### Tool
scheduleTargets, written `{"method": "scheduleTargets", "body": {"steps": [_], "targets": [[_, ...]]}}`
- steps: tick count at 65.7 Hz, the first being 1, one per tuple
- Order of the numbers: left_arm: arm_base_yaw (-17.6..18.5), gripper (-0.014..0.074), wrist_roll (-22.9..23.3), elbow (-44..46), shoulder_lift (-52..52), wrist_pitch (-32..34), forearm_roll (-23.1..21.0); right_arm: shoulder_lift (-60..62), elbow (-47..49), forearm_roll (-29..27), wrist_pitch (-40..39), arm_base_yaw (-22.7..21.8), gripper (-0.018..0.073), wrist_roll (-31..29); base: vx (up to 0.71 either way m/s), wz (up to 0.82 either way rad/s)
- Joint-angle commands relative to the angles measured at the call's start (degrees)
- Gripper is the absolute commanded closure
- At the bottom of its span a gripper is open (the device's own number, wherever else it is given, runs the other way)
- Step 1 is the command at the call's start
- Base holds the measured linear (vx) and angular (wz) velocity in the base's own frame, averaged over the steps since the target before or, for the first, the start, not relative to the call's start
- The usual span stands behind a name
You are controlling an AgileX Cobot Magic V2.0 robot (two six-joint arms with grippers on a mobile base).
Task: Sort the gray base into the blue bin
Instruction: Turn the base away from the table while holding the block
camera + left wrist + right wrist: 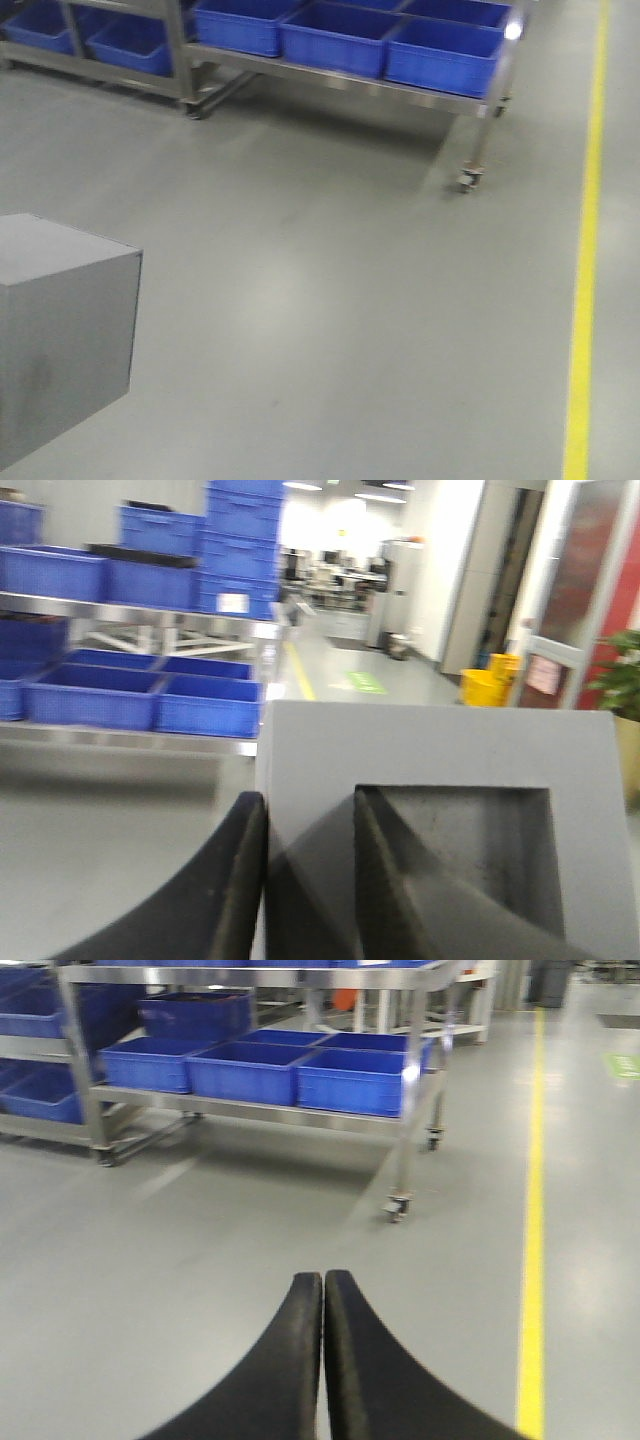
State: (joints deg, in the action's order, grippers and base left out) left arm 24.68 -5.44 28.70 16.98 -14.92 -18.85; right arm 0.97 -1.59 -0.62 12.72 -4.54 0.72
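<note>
The gray base [420,750] fills the lower right of the left wrist view, its square recess facing the camera. My left gripper [308,810] is shut on the base's wall, one finger outside the block and one inside the recess. The same gray base [60,330] hangs at the lower left of the front view, above the floor. My right gripper [323,1282] is shut with nothing in it, held over bare floor. Blue bins [440,55] sit in a row on a wheeled steel rack ahead; blue bins [350,1080] also show in the right wrist view.
The steel rack [480,110] stands on casters [467,180] across the far side of the gray floor. A yellow line [585,250] runs along the floor at the right. More blue bins [95,695] are stacked on shelving at the left. Yellow containers [490,680] stand far off.
</note>
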Motion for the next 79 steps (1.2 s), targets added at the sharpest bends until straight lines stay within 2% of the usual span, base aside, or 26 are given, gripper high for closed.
{"method": "scheduleTargets", "body": {"steps": [1, 41, 79], "targets": [[0.3, 0.0593, 0.2, 1.5, 0.4, 6.1, -1.2, -0.2, -0.1, 0.3, -4.3, 0.0, 0.0564, -0.7, 0.13, -0.64], [0.3, 0.0593, 0.2, 1.5, 0.4, 6.2, -1.2, -0.2, -0.1, 0.3, -4.3, 0.0, 0.0564, -0.7, 0.16, -0.6], [0.3, 0.0593, 0.2, 1.5, 0.4, 6.1, -1.2, -0.2, -0.1, 0.3, -4.3, 0.0, 0.0564, -0.7, 0.27, -0.15]]}}
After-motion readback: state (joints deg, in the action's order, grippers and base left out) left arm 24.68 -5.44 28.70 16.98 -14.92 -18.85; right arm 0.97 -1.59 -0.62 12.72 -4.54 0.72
